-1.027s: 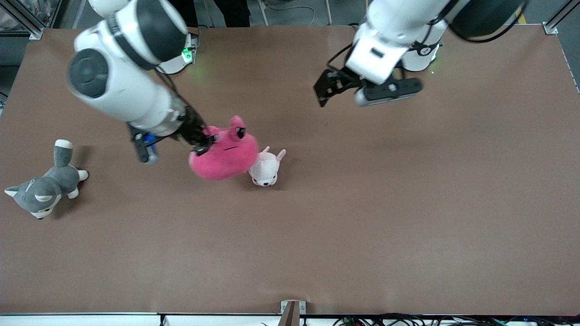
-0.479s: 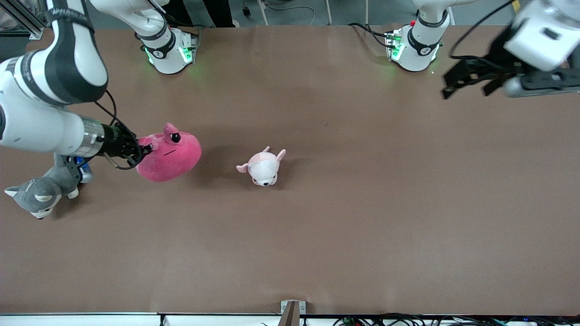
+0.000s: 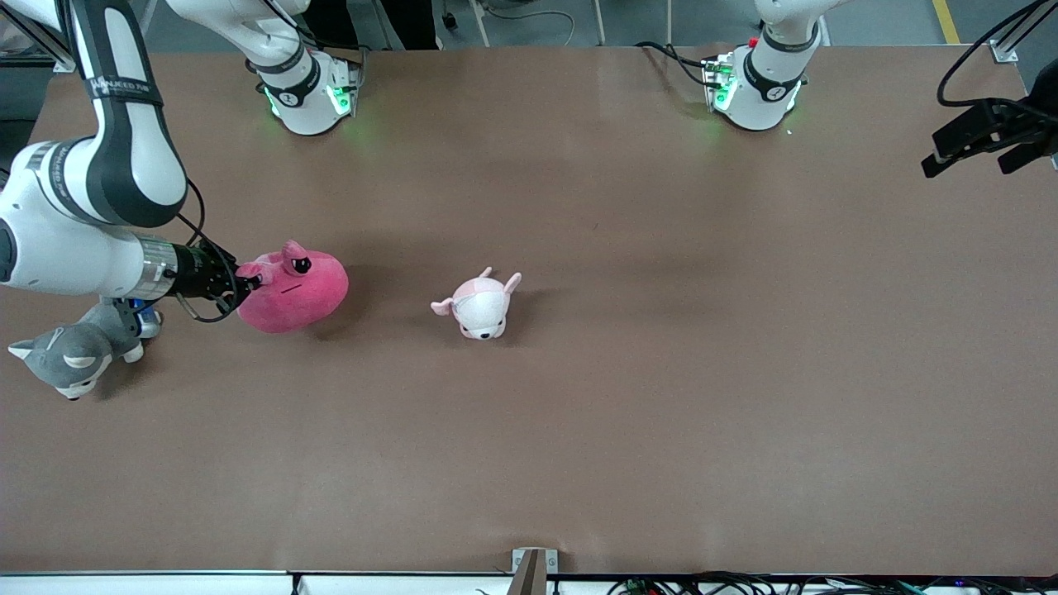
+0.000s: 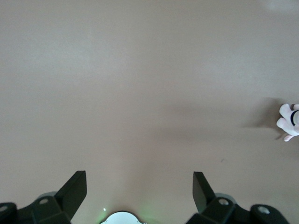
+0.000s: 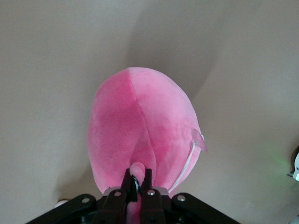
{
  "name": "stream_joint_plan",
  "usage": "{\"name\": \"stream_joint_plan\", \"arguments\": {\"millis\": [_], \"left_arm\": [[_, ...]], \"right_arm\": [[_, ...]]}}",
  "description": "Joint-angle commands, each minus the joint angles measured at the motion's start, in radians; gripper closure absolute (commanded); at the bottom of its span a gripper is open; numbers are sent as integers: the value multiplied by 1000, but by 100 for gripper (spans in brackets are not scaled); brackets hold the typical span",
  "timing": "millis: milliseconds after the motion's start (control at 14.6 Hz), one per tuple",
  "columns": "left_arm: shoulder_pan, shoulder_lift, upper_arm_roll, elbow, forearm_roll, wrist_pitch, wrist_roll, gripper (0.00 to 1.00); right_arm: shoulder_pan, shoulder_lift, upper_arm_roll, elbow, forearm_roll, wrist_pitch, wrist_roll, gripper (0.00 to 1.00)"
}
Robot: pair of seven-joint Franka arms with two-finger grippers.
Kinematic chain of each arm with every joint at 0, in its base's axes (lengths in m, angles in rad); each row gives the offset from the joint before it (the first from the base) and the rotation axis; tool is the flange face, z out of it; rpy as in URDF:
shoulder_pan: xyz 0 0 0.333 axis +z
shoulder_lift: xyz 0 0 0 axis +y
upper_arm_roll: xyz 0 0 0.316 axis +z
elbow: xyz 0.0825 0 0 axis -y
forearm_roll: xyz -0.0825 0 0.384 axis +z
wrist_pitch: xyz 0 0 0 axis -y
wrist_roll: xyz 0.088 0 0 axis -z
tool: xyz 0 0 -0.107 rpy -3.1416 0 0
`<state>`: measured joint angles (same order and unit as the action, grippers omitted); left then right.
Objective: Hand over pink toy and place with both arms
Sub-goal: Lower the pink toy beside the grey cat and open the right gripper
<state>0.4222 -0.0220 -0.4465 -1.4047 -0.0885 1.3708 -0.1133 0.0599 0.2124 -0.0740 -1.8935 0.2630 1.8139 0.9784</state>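
Note:
The pink toy (image 3: 293, 289), a rounded hot-pink plush with black eyes, hangs from my right gripper (image 3: 241, 283) over the right arm's end of the table. The right gripper is shut on a small pink nub of the toy. In the right wrist view the pink toy (image 5: 142, 135) fills the middle, and the right gripper (image 5: 138, 179) pinches its nub between both fingers. My left gripper (image 3: 984, 145) is open and empty, up in the air over the left arm's end of the table. In the left wrist view the left gripper (image 4: 139, 186) shows wide-apart fingers over bare table.
A small pale pink-and-white puppy plush (image 3: 479, 304) lies near the table's middle; part of it shows in the left wrist view (image 4: 289, 122). A grey-and-white husky plush (image 3: 78, 351) lies by the right arm's end, under the right forearm. The brown table (image 3: 661, 372) spreads wide.
My right gripper has carried the pink toy away from the puppy plush toward the right arm's end. My left gripper has swung out from the middle to the left arm's end.

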Motion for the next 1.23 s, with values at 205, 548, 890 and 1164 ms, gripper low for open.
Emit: {"name": "stream_joint_plan", "arguments": {"millis": [205,548,890,1164], "left_arm": [[27,-30,-1,-48,13,60,63,0],[29,-13,-1,-36,19,76,61,0],[26,-12,-4,-36,52,86,60,0],[26,-12,-4,-36,52,86,60,0]], "right_arm": [[-66,93,19,-22,16,50,-12,88],[-84,107,20,17,10,45,-70,0],[-117,105,19,175,-34,-53,-497,0],[-112,105,20,307,-177,-117,-844,0]]}}
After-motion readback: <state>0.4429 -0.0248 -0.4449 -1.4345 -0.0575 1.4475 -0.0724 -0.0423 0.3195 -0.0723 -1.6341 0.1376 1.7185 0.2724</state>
